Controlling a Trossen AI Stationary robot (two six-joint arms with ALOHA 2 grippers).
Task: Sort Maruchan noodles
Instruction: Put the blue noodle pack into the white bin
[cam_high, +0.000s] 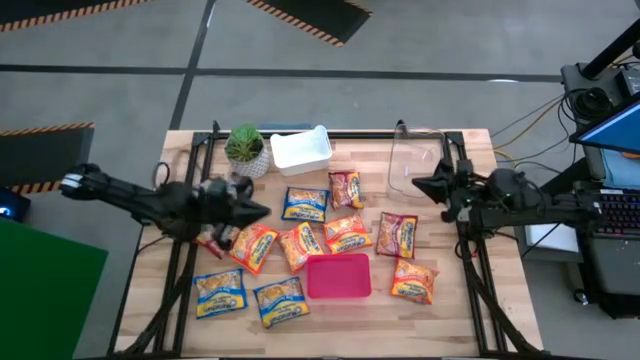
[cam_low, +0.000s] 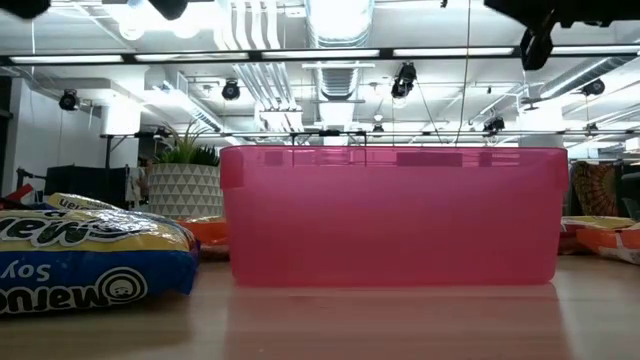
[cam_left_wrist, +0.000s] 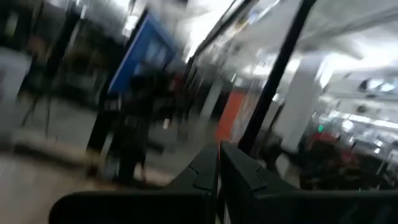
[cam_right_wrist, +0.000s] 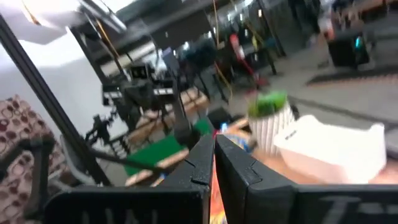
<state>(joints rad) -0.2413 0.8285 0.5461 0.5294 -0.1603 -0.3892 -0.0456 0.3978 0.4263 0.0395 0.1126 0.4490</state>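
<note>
Several Maruchan packets lie flat on the wooden table. The blue-and-yellow ones (cam_high: 305, 203) (cam_high: 219, 293) (cam_high: 281, 300) lie at the middle and near left. Orange-yellow ones (cam_high: 253, 245) (cam_high: 347, 233) (cam_high: 413, 280) and dark red ones (cam_high: 346, 188) (cam_high: 397, 234) lie among and to the right of them. My left gripper (cam_high: 262, 210) (cam_left_wrist: 219, 163) hovers shut above the table's left half, over a dark red packet (cam_high: 212, 240). My right gripper (cam_high: 418, 184) (cam_right_wrist: 214, 155) hovers shut beside the clear bin (cam_high: 415, 160). A blue packet (cam_low: 80, 260) fills the low view's left.
A white bin (cam_high: 301, 150) (cam_right_wrist: 336, 149) and a potted plant (cam_high: 245, 150) (cam_right_wrist: 268, 121) stand at the far edge. A pink bin (cam_high: 338, 276) (cam_low: 395, 215) sits near the front middle, among the packets. Bare wood shows at the near right corner.
</note>
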